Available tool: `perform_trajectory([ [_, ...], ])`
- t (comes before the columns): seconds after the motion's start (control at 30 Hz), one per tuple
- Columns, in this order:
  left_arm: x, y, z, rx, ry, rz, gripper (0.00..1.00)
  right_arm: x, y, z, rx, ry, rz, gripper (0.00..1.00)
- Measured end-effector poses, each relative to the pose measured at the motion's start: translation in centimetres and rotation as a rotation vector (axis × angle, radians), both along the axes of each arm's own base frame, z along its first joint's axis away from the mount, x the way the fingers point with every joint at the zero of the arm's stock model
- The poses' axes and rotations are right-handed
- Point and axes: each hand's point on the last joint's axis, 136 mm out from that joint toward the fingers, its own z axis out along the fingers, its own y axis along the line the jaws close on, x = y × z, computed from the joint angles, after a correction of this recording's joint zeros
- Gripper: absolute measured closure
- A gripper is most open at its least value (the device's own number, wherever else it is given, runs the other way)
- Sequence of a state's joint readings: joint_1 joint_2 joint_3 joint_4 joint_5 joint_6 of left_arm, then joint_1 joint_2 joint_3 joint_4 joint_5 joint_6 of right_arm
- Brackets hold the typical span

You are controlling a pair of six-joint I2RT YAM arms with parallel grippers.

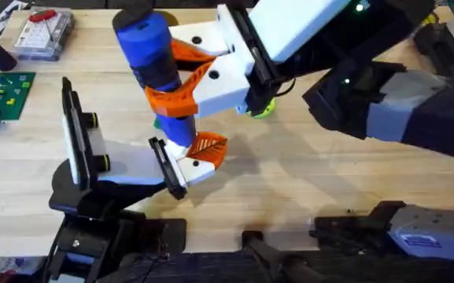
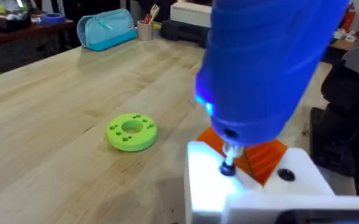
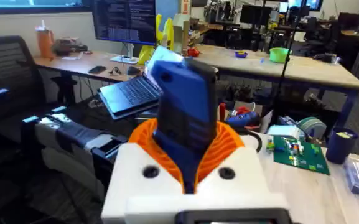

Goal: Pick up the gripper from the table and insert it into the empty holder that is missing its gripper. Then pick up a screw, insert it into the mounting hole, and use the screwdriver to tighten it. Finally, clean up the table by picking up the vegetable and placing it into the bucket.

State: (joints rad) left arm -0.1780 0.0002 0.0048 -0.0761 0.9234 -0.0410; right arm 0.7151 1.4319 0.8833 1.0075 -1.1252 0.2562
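Wooden table (image 1: 305,181), right gripper (image 1: 181,79) clamped round blue screwdriver (image 1: 154,59), bit on white holder (image 2: 207,186), left gripper's opening unclear

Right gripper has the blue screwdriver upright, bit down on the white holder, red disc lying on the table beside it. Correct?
Not quite: the disc is lime green, not red, as the left wrist view shows. The rest holds: the right gripper holds the screwdriver upright, bit on the holder.

A pale wooden table (image 1: 305,181) carries the work. Behind it, a long desk (image 3: 279,65) holds an open laptop (image 3: 132,93) and a monitor (image 3: 123,22), with a dark office chair (image 3: 5,68) nearby.
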Motion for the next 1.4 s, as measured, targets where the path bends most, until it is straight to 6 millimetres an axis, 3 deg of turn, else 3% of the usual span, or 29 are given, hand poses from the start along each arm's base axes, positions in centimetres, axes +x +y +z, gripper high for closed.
perform_trajectory([
  [1.4, 0.0, 0.0, 0.01, 0.0, 0.0, 0.0, 0.984, 0.11, 0.09, -0.26, -0.012, 0.013, -0.003, 0.951],
])
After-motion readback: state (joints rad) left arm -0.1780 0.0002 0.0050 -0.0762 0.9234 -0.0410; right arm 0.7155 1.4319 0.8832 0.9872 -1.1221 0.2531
